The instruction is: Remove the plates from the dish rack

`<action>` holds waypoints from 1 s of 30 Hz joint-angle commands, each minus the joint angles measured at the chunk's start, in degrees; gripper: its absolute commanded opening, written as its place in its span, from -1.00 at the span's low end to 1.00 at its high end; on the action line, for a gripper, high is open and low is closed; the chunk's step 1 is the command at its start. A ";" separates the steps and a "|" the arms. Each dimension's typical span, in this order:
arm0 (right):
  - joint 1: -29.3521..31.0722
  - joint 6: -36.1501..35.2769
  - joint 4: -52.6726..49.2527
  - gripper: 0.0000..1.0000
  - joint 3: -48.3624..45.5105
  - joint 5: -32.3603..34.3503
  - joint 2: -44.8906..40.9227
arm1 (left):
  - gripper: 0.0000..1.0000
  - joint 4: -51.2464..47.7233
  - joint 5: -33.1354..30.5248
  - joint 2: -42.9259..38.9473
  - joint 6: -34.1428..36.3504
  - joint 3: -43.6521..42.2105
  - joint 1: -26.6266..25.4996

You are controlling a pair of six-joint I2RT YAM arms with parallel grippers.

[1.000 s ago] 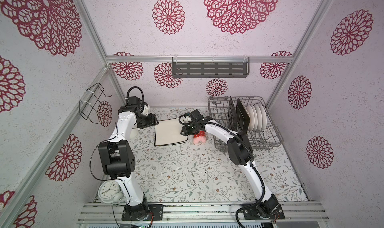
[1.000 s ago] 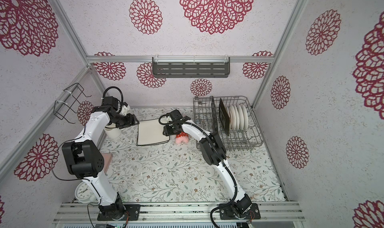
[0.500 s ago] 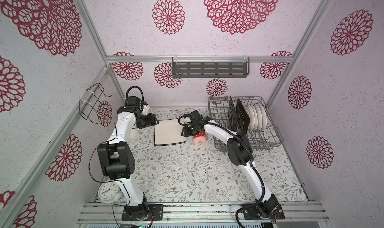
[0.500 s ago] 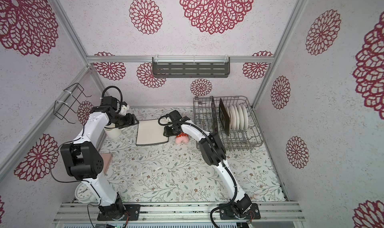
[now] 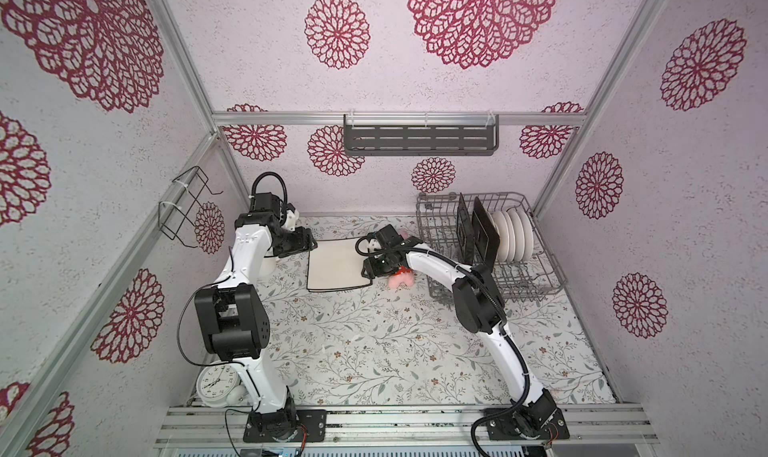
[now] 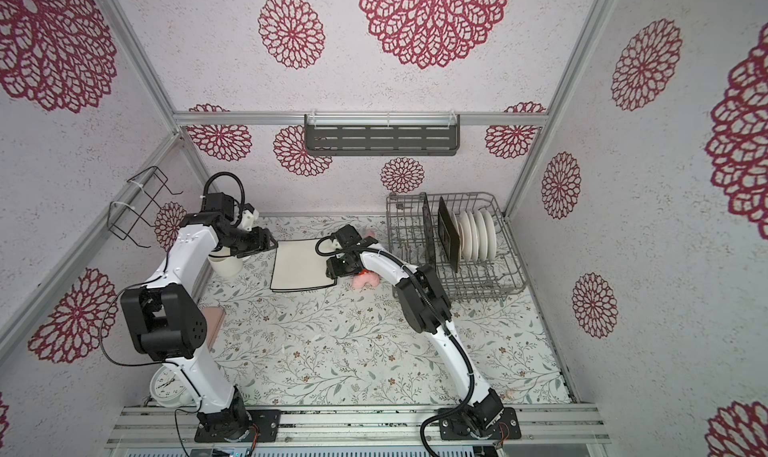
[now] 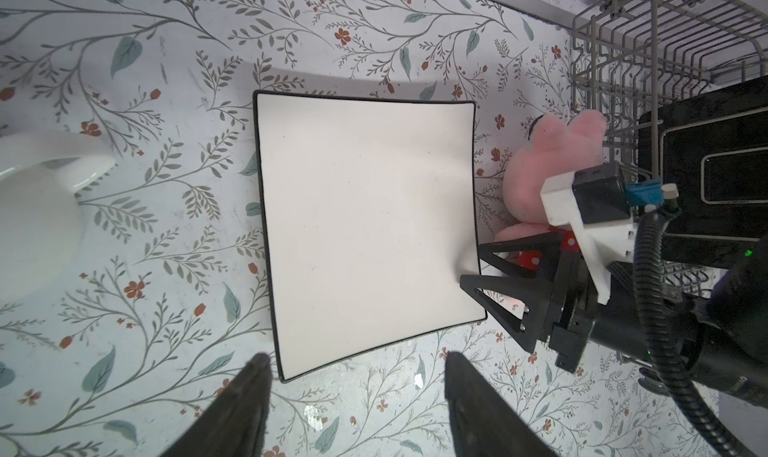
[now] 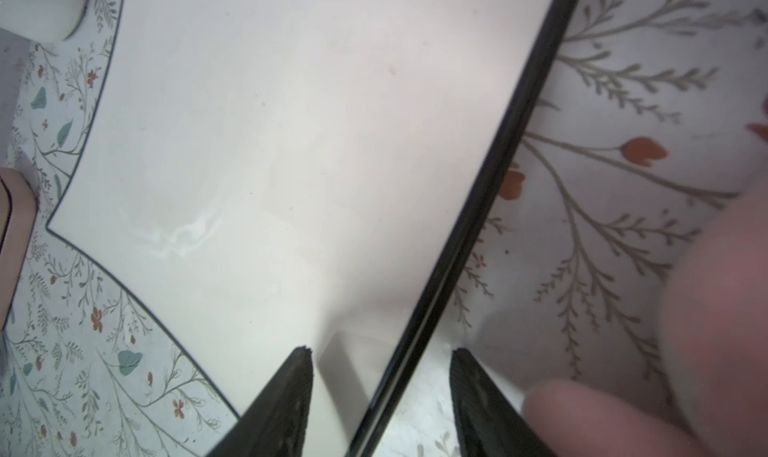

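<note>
The right pincer (image 8: 380,351) is released; its jaws stand apart on either side of the dark edge of a cream square plate (image 5: 336,265), one fingertip over the plate's face, the other over the surface (image 5: 374,351), with a gap showing on both sides of the rim. The left pincer (image 7: 355,359) is released as well, jaws wide with nothing between them, hovering above the plate's far-left corner as seen in both top views.

The floral surface carries everything. The dish rack (image 5: 532,292) sits in its far right corner by the back wall. The cream plate lies flat on the surface, left of the rack and outside it. Two dark square plates (image 5: 484,236) stand on edge inside the rack, and a row of round white plates (image 5: 513,234) stands upright just to their right. A white mug (image 6: 226,265) stands under the left arm, near the cream plate. A pink plush toy (image 7: 536,180) lies between the cream plate and the rack, just beside the right pincer.
</note>
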 commanded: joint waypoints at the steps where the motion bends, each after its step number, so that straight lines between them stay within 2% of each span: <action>1: -1.16 -2.20 0.63 0.24 -1.18 4.61 -7.47 | 0.37 0.89 0.90 -3.08 1.07 -0.23 -0.09; 10: -1.66 -12.03 0.28 0.49 -3.18 13.18 -18.95 | 0.38 1.53 2.80 -5.99 2.55 -0.20 -1.90; 17: -2.50 -16.53 1.03 0.54 -6.33 18.42 -28.24 | 0.42 1.89 3.58 -8.71 3.27 -0.12 -4.52; 25: -2.46 -22.74 16.56 0.63 -23.16 28.35 -45.57 | 0.46 2.65 6.37 -12.11 3.53 0.05 -6.14; 30: -3.47 -26.07 27.35 0.64 -37.73 34.24 -55.68 | 0.49 3.26 6.53 -14.08 3.71 -0.38 -6.58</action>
